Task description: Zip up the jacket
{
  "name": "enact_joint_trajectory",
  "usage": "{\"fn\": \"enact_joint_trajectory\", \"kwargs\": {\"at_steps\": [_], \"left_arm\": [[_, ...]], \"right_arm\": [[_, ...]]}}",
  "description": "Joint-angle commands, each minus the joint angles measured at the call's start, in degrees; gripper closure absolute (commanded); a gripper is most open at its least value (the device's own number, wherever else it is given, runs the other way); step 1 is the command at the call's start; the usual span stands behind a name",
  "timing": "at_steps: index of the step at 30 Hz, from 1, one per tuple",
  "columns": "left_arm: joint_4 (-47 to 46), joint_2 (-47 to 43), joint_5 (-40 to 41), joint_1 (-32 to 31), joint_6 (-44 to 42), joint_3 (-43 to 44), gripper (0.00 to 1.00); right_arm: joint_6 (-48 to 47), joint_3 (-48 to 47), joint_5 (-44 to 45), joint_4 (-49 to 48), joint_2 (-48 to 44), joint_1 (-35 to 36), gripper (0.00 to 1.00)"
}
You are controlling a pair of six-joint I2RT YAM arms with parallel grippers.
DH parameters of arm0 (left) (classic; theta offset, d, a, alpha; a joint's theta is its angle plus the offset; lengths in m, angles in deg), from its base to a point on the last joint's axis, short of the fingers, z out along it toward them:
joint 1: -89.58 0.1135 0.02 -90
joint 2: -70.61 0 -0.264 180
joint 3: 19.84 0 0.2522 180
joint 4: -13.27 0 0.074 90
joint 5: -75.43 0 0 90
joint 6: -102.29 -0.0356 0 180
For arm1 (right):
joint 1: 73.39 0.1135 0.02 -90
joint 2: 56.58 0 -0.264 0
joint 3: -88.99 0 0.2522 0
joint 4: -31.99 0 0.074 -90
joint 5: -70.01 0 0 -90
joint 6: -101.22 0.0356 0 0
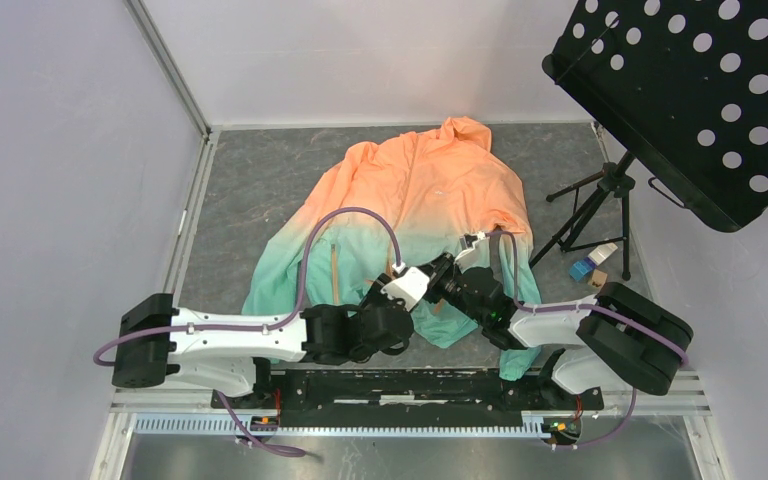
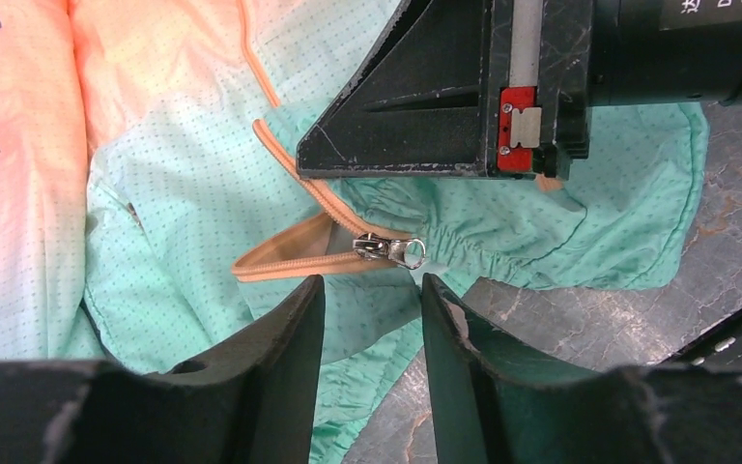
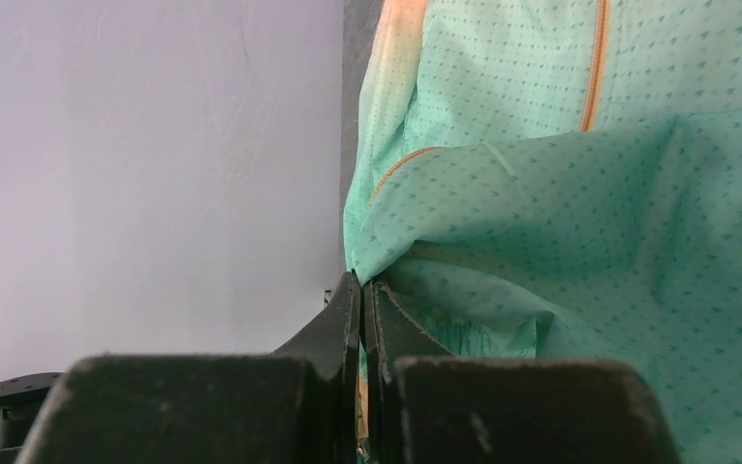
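pinching the thin orange-and-mint hooded jacket point(image 1: 410, 190) hem, right hand point(image 3: 361, 290) clamped; left hand point(image 2: 372, 300) spread just below the silver zipper slider point(image 2: 394, 249), frame centre.

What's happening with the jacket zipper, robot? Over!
Left gripper open, just short of the zipper slider. Right gripper shut on the jacket hem. Slider low, zipper open above. Nothing blocking the slider.

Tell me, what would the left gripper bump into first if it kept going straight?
Probably the silver zipper pull on the green hem of the jacket, which lies just ahead of the open left gripper. The depth is hard to judge, though.
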Motion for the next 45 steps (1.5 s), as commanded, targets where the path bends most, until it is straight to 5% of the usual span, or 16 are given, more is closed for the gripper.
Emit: {"fn": "enact_joint_trajectory", "kwargs": {"at_steps": [1, 10, 18, 26, 35, 40, 45], "left_arm": [[0.01, 0.13, 4.36, -0.59, 0.42, 2.35, 0.52], [-0.86, -0.36, 1.94, -0.64, -1.09, 0.87, 0.34], [-2.47, -0.22, 1.91, -0.62, -3.92, 0.16, 0.50], [-2.07, -0.24, 1.07, -0.57, -3.83, -0.56, 0.41], [-4.29, -0.46, -0.31, -0.47, -5.83, -1.72, 0.41], [-4.53, -0.10, -0.30, -0.50, -6.18, -1.87, 0.54], [-5.69, -0.28, -0.27, -0.49, -8.62, -2.22, 0.80]], "right_arm": [[0.43, -2.16, 0.88, 0.14, -1.13, -0.40, 1.00], [-1.22, -3.97, -0.37, 3.37, -1.30, -0.48, 1.00], [-1.21, -4.01, -0.59, 3.92, -1.51, -0.65, 1.00], [-0.68, -3.67, -1.37, 3.24, -1.44, -0.81, 1.00], [-0.35, -3.36, -2.04, 2.80, -1.61, -0.79, 1.00], [-0.24, -2.83, -1.78, 2.96, -1.87, -0.84, 1.00], [0.11, -3.49, -2.82, 3.40, -1.70, -0.97, 1.00]]}}
